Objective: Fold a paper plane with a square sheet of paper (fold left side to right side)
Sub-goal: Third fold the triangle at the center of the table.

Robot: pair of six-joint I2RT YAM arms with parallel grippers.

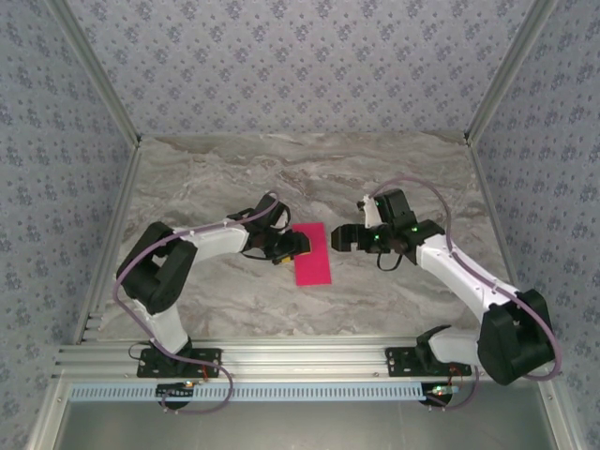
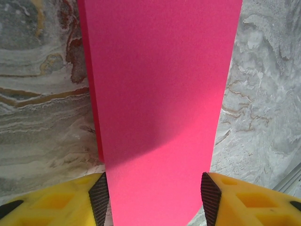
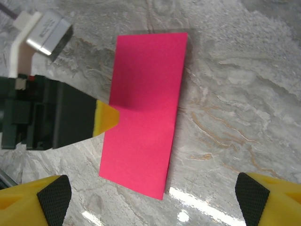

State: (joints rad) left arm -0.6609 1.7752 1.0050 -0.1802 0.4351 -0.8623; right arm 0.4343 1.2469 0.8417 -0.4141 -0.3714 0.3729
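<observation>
The square sheet of paper (image 1: 313,255) is magenta-pink and lies on the marble table, folded into a tall narrow rectangle. My left gripper (image 1: 297,246) is at its left long edge. In the left wrist view the paper (image 2: 160,94) runs up between the two black pads (image 2: 99,197), which stand apart on either side of it, and a lower layer peeks out on the left. My right gripper (image 1: 340,237) hangs open just right of the paper, touching nothing. From the right wrist the paper (image 3: 146,108) lies ahead, with the left gripper's yellow fingertip (image 3: 106,117) at its edge.
The marble table (image 1: 394,178) is boxed in by patterned walls on three sides. An aluminium rail (image 1: 300,358) carrying both arm bases runs along the near edge. The left arm's black wrist and its cable plug (image 3: 44,33) sit close to the paper.
</observation>
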